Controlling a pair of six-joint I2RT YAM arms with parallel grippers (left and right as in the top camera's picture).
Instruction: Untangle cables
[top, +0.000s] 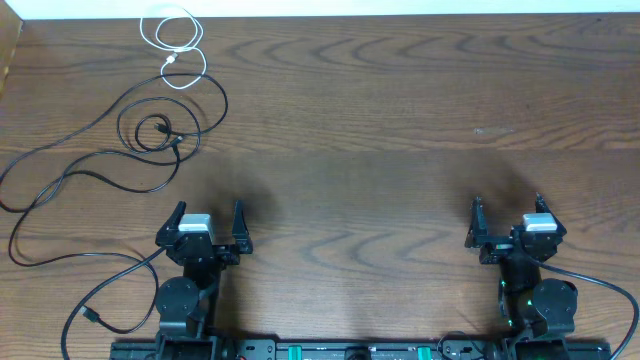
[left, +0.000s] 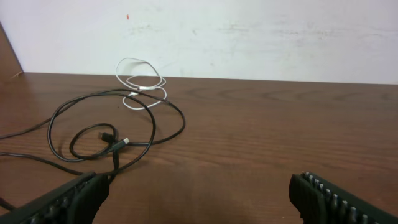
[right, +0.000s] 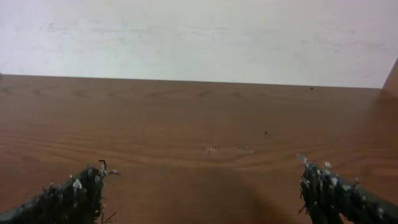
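- Left tool (top: 208, 208) and right tool (top: 508, 202) sit at the near edge of the bench. Both have their jaws wide and hold nothing. They look parked at the ready, the left one close to a black cord.
- The wooden bench (top: 400, 120) is bare in front of the right tool, so the work falls to the left arm's side.
- The black cables (top: 160, 130) sprawl over the far-left part of the bench. One big loop rings a small tight coil, and long strands run off toward the left edge. They lie loose and flat, so a strand could probably be pinched and drawn out sideways.
- One black strand trails back beside the left arm's base and ends in a small plug (top: 90, 317).
- The white cable (left: 143, 79) is coiled in small loops by the far edge. Its lower loop appears to cross the top of the big black loop, which is likely the only place the two need parting.
- A silver-tipped plug (left: 126, 142) lies in the small coil.
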